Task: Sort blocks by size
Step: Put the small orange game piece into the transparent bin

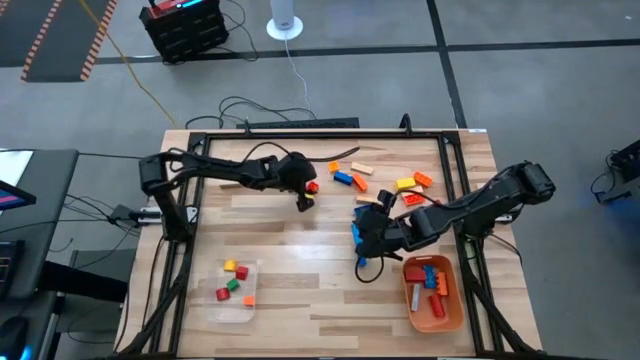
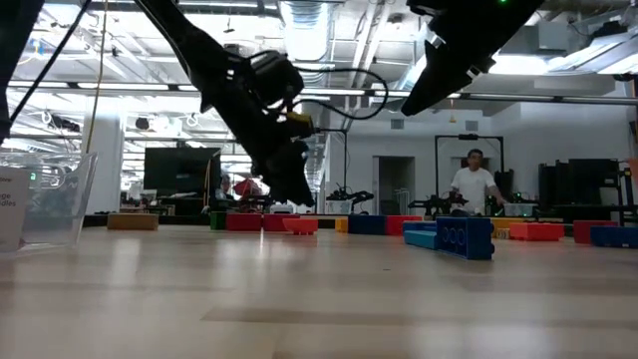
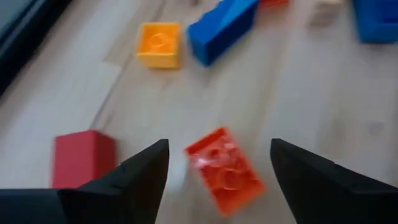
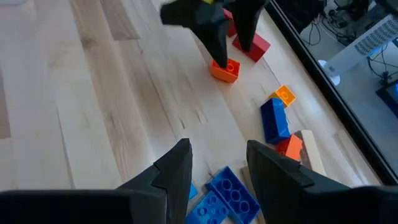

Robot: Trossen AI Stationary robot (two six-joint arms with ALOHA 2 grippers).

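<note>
Even, bright overhead lighting; the ceiling strip lights show in the low view and leave a soft sheen on the worktop. Shadows are faint. The left wrist view is motion-blurred throughout, smearing the orange block. Arms appear as dark silhouettes in the low view.

- The wooden table top fills the lower half, seen level from its surface.
- A dark arm slants down from the upper left; its gripper hangs just above a row of bricks.
- A second dark arm enters at the upper right.
- A blue studded brick stands nearest.
- Red bricks, blue ones and orange ones line the far edge.
- A clear plastic tray stands at the left edge.
- A person stands in the room behind.
</note>
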